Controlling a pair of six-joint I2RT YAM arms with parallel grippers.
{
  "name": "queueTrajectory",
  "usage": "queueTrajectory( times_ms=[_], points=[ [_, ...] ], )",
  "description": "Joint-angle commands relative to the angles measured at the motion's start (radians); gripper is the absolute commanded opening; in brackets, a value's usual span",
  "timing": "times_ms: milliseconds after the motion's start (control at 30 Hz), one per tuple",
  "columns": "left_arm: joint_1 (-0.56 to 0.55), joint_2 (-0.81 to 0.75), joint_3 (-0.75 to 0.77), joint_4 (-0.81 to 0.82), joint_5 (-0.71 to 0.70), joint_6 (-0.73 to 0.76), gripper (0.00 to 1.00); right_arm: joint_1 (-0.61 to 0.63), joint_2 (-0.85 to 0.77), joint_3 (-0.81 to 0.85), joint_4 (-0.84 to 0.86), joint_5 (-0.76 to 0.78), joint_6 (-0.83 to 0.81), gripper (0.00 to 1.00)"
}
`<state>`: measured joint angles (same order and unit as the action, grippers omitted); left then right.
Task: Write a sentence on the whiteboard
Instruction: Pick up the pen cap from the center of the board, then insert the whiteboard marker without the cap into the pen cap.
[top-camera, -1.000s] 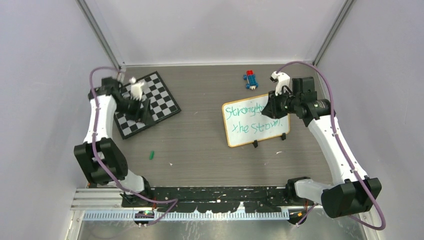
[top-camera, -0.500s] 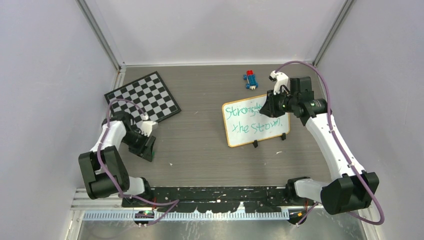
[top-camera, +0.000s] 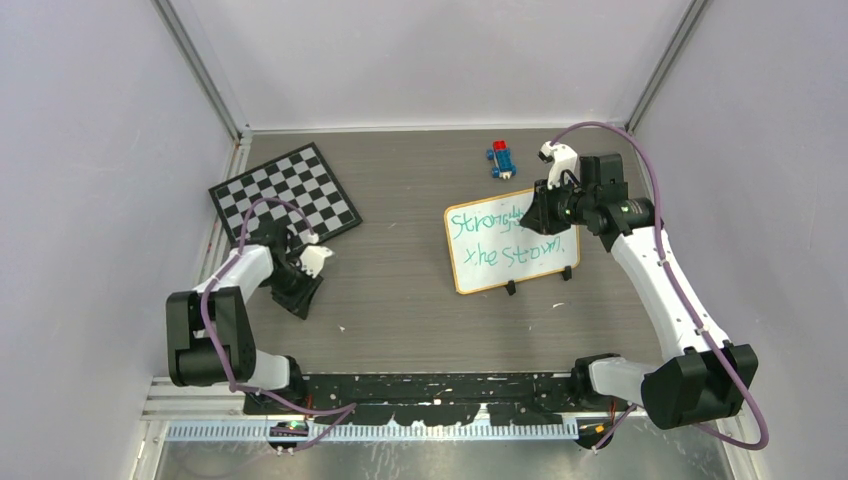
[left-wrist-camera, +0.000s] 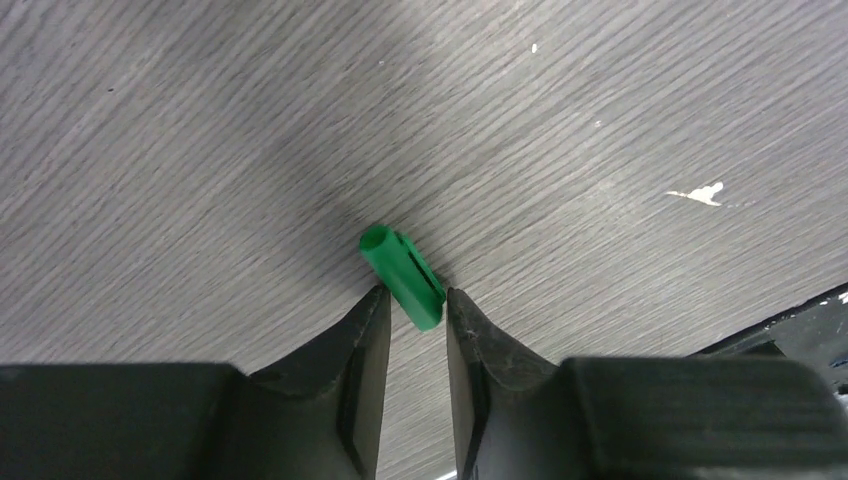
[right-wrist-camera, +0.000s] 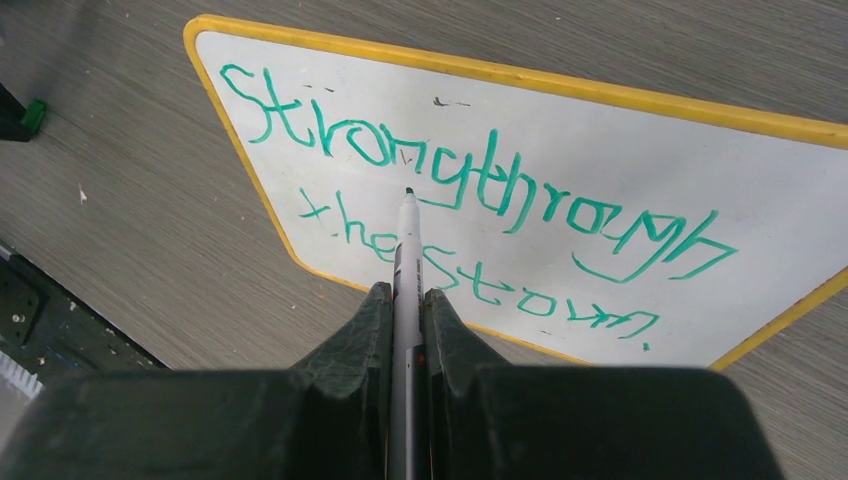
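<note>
The whiteboard (top-camera: 545, 268) lies right of centre, two black clips on its near edge; it fills the right wrist view (right-wrist-camera: 640, 140). The sentence (top-camera: 483, 256) in green reads roughly "Strong through the storm" in two lines (right-wrist-camera: 480, 190). My right gripper (top-camera: 545, 212) (right-wrist-camera: 405, 292) is shut on a grey marker (right-wrist-camera: 405, 250), whose tip is over the first line. My left gripper (top-camera: 300, 292) (left-wrist-camera: 415, 295) is low over the table at front left. It is open by a narrow gap, with its fingertips on either side of one end of a green marker cap (left-wrist-camera: 400, 272) lying on the table.
A black-and-white checkerboard (top-camera: 285, 195) lies at the far left. A small blue and red toy (top-camera: 502, 158) sits behind the whiteboard. A black rail (top-camera: 440, 385) runs along the near edge. Grey walls stand on three sides.
My left arm swung from over the checkerboard down to the green cap at front left and settled round it. The right gripper with the marker shifted only slightly.
</note>
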<state>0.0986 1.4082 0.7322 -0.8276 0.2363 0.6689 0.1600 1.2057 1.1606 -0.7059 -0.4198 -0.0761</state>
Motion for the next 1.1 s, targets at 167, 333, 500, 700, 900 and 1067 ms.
queueTrajectory(
  times_ms=[167, 333, 500, 700, 900, 1067],
  points=[
    [-0.089, -0.005, -0.005, 0.11, -0.031, -0.016, 0.08, 0.003, -0.026, -0.016, 0.045, 0.008, -0.003, 0.0],
    [-0.158, 0.013, 0.102, 0.071, 0.022, -0.055, 0.0, 0.004, -0.02, -0.006, 0.034, -0.034, 0.017, 0.0],
    [-0.276, -0.054, 0.271, -0.08, 0.132, -0.051, 0.0, 0.005, -0.043, -0.005, 0.072, -0.121, 0.097, 0.0],
    [-0.507, -0.05, 0.528, -0.213, 0.2, -0.048, 0.0, 0.006, -0.025, -0.002, 0.16, -0.348, 0.267, 0.0],
    [-0.709, 0.036, 0.749, -0.251, 0.212, -0.07, 0.0, 0.049, 0.031, 0.0, 0.254, -0.511, 0.424, 0.0],
    [-0.778, 0.093, 0.859, -0.248, 0.251, -0.101, 0.0, 0.124, 0.033, -0.011, 0.214, -0.505, 0.391, 0.0]
  ],
)
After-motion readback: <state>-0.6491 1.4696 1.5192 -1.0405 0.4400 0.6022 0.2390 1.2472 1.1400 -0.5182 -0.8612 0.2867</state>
